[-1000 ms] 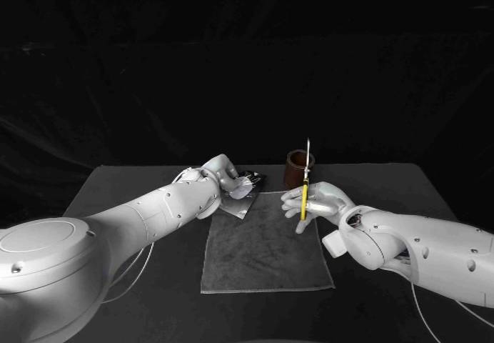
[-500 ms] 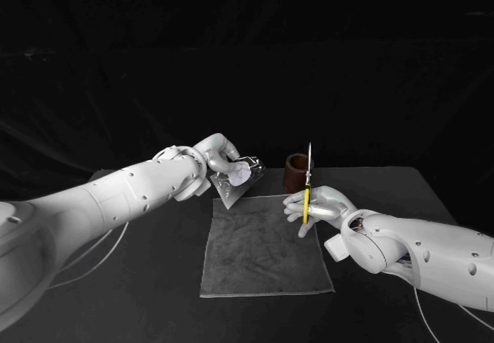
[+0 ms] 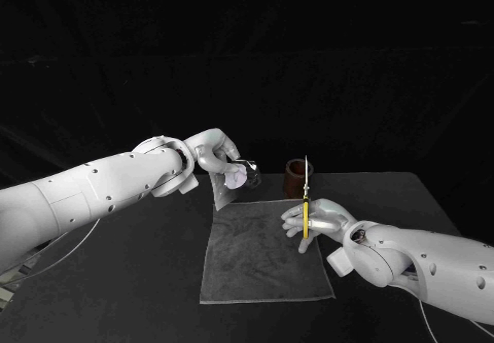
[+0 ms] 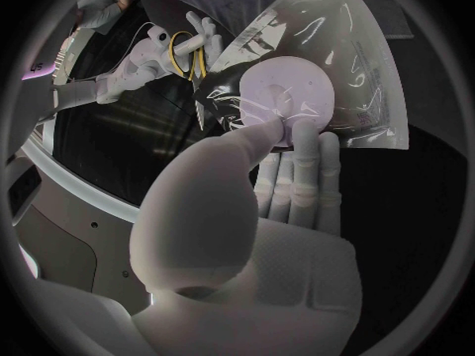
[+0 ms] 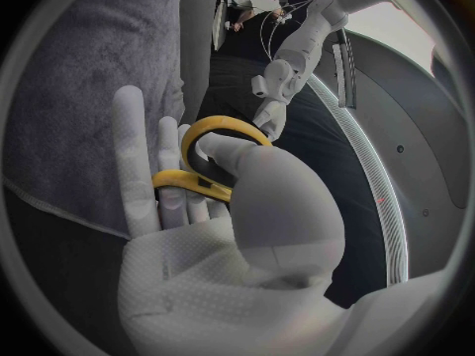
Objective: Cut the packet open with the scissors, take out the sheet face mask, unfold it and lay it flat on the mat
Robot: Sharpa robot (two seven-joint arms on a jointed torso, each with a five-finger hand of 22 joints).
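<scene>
My left hand (image 3: 219,158) holds the shiny face-mask packet (image 3: 230,184) in the air above the far left corner of the grey mat (image 3: 263,250). In the left wrist view the thumb and fingers (image 4: 297,146) pinch the packet (image 4: 327,79) at a round pale patch. My right hand (image 3: 317,219) grips the yellow-handled scissors (image 3: 305,194) upright over the mat's right edge, blades pointing up and closed together. The right wrist view shows the yellow handles (image 5: 213,154) looped around my thumb, with the mat (image 5: 89,95) beneath.
A brown cylindrical holder (image 3: 298,177) stands on the black table (image 3: 412,200) just beyond the mat's far right corner, close behind the scissor blades. The table lies dark around the mat on both sides.
My left hand has lifted the packet off the mat's far corner, up and slightly left. The right hand with the scissors has stayed roughly in place.
</scene>
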